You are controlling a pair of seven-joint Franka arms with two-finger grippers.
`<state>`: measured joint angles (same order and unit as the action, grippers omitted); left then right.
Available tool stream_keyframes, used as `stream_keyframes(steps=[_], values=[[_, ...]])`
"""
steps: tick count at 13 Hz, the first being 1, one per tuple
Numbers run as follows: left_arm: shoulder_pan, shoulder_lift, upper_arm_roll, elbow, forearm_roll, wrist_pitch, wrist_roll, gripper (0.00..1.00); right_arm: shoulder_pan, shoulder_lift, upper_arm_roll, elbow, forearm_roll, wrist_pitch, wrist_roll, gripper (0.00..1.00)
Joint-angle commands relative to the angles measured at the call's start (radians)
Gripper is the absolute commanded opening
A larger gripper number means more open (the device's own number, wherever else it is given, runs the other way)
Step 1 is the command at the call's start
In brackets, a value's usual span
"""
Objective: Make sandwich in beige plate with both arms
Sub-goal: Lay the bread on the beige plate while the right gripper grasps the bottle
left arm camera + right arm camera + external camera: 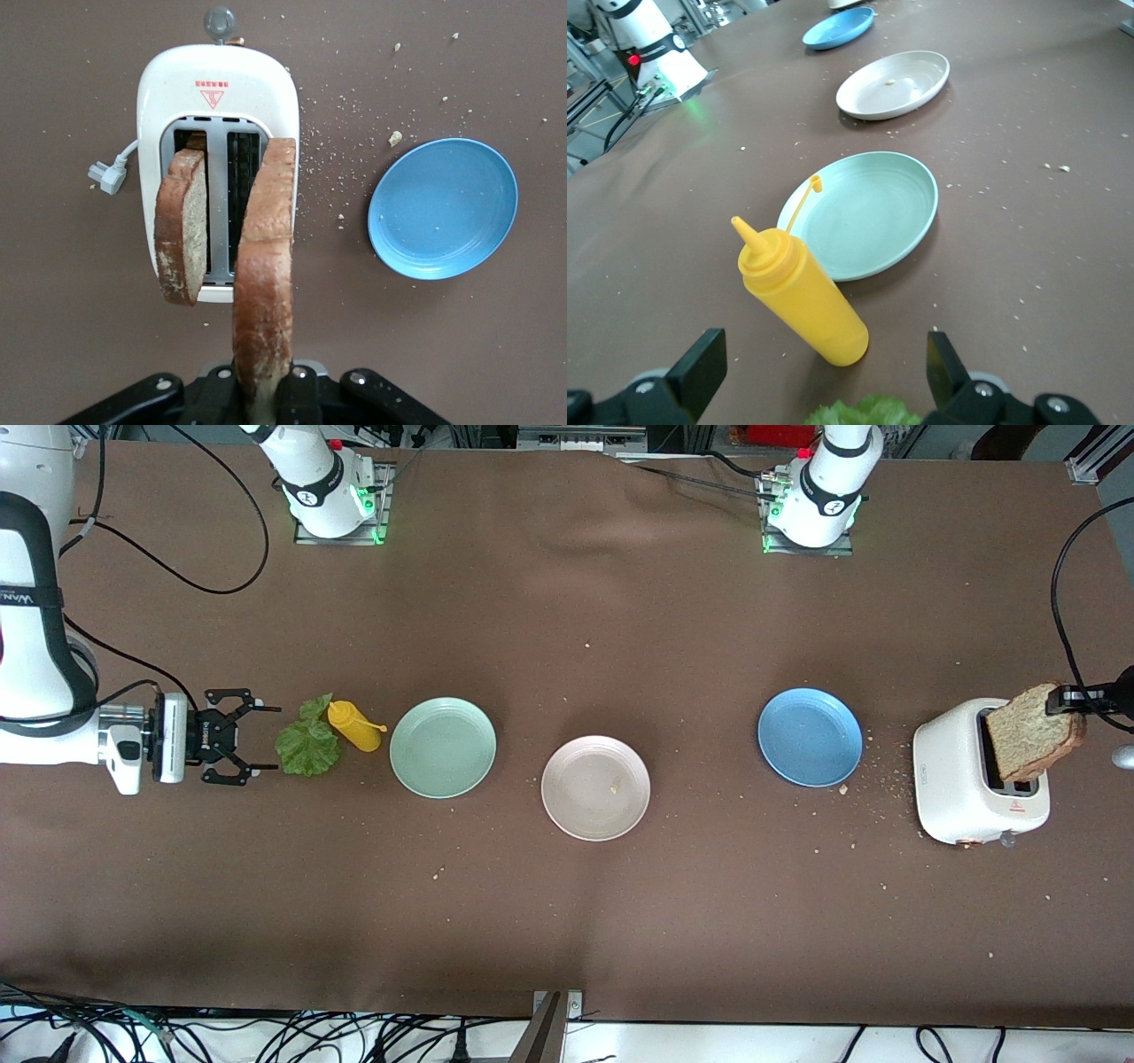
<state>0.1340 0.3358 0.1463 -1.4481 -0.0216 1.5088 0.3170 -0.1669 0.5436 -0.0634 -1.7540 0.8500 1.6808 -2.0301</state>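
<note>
My left gripper (1059,700) is shut on a slice of speckled brown bread (1035,731) and holds it upright over the white toaster (957,797). In the left wrist view the held slice (266,266) rises from the gripper (263,385), and a second slice (182,226) stands in a slot of the toaster (221,80). The beige plate (595,786) holds only a crumb and also shows in the right wrist view (893,84). My right gripper (257,737) is open, just beside the green lettuce leaf (308,740) toward the right arm's end. In the right wrist view the lettuce (859,413) lies between its open fingers (700,363).
A yellow squeeze bottle (354,726) stands beside the lettuce, next to the mint-green plate (443,747). A blue plate (810,737) sits between the beige plate and the toaster. Crumbs are scattered round the toaster. In the right wrist view the bottle (799,297) stands close ahead of the gripper (822,367).
</note>
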Motion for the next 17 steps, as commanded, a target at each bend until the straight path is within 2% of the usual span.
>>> stream_keyframes(steps=[1,4,7,8,10,11,12,13,15,17], values=[[-0.007,0.014,-0.028,0.008,-0.133,-0.053,-0.027,0.0,-0.006,0.027,0.011,-0.05,0.088,-0.013,-0.209,1.0],[-0.008,0.112,-0.03,0.003,-0.425,-0.146,-0.052,0.0,0.0,0.096,0.016,-0.093,0.19,-0.016,-0.447,1.0],[-0.094,0.218,-0.047,0.012,-0.616,-0.144,-0.053,0.0,0.003,0.148,0.036,-0.113,0.259,-0.027,-0.541,1.0],[-0.126,0.254,-0.045,0.014,-0.699,-0.133,-0.049,0.0,0.0,0.18,0.057,-0.116,0.289,-0.036,-0.567,1.0],[-0.206,0.325,-0.045,0.015,-0.825,-0.069,-0.05,0.0,0.0,0.217,0.062,-0.12,0.332,-0.079,-0.591,1.0],[-0.247,0.35,-0.047,0.015,-0.86,-0.002,-0.044,0.0,0.0,0.217,0.062,-0.12,0.334,-0.087,-0.593,0.94],[-0.301,0.365,-0.047,0.015,-0.901,0.061,-0.05,0.0,-0.003,0.216,0.06,-0.119,0.333,-0.09,-0.591,0.49],[-0.347,0.374,-0.045,0.011,-0.941,0.112,-0.052,0.0,-0.006,0.217,0.06,-0.114,0.331,-0.093,-0.593,0.17],[-0.41,0.391,-0.045,0.008,-1.007,0.209,-0.053,0.0,-0.01,0.214,0.06,-0.108,0.331,-0.105,-0.576,0.04],[-0.462,0.419,-0.045,0.006,-1.057,0.292,-0.053,0.0,-0.011,0.208,0.057,-0.095,0.328,-0.115,-0.535,0.0]])
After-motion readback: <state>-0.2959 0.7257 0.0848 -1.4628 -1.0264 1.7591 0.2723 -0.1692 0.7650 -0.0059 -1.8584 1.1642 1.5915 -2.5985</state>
